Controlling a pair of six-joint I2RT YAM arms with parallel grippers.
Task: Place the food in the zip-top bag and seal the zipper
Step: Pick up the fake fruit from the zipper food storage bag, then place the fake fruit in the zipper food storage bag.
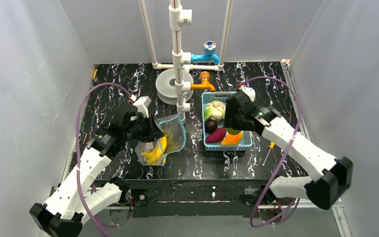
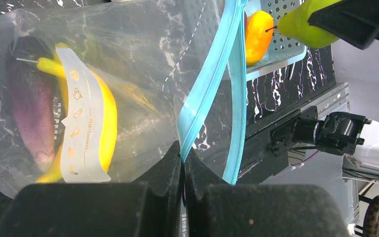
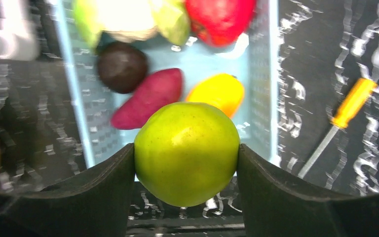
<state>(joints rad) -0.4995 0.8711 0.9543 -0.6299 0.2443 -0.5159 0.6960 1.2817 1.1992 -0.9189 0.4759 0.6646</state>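
The clear zip-top bag (image 1: 173, 129) stands open left of centre, with yellow bananas (image 2: 109, 116) and a purple eggplant (image 2: 27, 106) inside. My left gripper (image 2: 182, 149) is shut on the bag's blue zipper strip (image 2: 205, 81) and holds the mouth up. My right gripper (image 3: 187, 148) is shut on a green pear (image 3: 187, 153) and holds it above the near end of the light-blue basket (image 1: 247, 143). A pale cabbage (image 1: 216, 109), a maroon sweet potato (image 3: 148, 98), a dark round fruit (image 3: 122, 66), an orange-yellow fruit (image 3: 217, 91) and a red apple (image 3: 219, 17) lie in the basket.
An orange-handled screwdriver (image 1: 269, 152) lies on the table right of the basket. A white pipe stand (image 1: 177, 59) with blue (image 1: 208, 53) and orange (image 1: 205, 81) taps and a white round disc (image 1: 170, 86) stands behind the bag and the basket.
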